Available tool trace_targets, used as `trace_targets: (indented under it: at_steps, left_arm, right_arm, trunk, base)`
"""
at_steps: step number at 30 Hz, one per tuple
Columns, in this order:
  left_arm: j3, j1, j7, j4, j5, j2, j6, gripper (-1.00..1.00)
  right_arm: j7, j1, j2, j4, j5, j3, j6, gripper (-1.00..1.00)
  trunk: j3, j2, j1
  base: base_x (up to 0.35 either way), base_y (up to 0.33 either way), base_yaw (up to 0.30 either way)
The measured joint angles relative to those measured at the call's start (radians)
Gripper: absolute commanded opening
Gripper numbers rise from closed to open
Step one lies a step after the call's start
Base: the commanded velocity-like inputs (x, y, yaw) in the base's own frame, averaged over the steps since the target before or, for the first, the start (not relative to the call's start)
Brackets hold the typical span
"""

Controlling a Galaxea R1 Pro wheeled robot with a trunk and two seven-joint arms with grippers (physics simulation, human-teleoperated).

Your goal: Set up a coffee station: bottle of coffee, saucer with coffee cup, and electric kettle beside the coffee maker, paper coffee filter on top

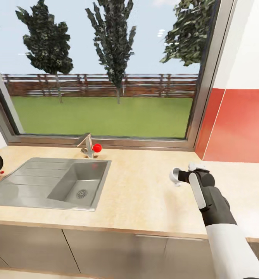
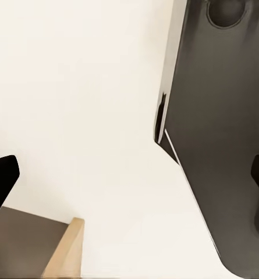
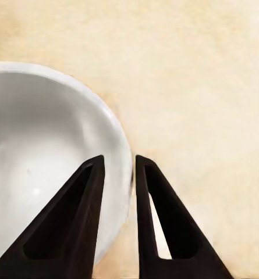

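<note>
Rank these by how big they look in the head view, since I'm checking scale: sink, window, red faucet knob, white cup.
1. Window, by far the largest.
2. Sink.
3. White cup, held by the right gripper and partly hidden behind it.
4. Red faucet knob, smallest, though it sits farther back.

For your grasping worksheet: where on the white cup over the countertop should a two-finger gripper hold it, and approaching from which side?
Grip the coffee cup by its thin rim wall from above, one finger inside and one outside, as the right gripper does now: the bowl is likely too wide to span.

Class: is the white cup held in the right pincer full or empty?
Empty: the right wrist view shows the cup with a bare white interior, its rim between the right pincer fingers.
</note>
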Motion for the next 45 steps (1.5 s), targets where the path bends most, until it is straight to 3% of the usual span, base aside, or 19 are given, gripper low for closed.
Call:
trace_targets:
  at_steps: [18,24,29,38,45]
  left_arm:
    - [-0.001,-0.001,0.0,-0.003,0.0,0.0,-0.002,1.0]
    - [0.0,-0.008,0.0,-0.004,0.0,0.0,-0.002,1.0]
    - [0.0,-0.011,0.0,-0.005,0.002,0.003,-0.002,1.0]
    - [-0.001,-0.013,0.0,-0.006,0.003,0.003,-0.003,1.0]
    - [-0.001,-0.014,-0.007,-0.013,0.003,0.0,-0.001,1.0]
  right_arm:
    - [0.0,0.001,0.004,0.0,-0.001,0.002,0.0,-1.0]
    - [0.0,0.001,0.007,0.001,-0.001,0.055,-0.001,-1.0]
    - [0.0,0.001,0.009,0.003,-0.001,0.062,-0.001,-1.0]
    - [0.001,0.002,0.03,0.003,-0.001,0.064,0.0,-1.0]
    - [0.001,0.002,0.042,0.001,-0.002,0.067,0.0,-1.0]
  trunk:
    - [0.0,0.0,0.0]
    - [0.0,0.0,0.0]
    - [0.0,0.0,0.0]
    - [0.0,0.0,0.0]
    - [0.0,0.0,0.0]
  base:
    - [-0.254,0.228,0.279]
    - [-0.274,0.209,0.279]
    - [-0.274,0.209,0.279]
    - [-0.272,0.207,0.279]
    - [-0.017,0.013,0.279]
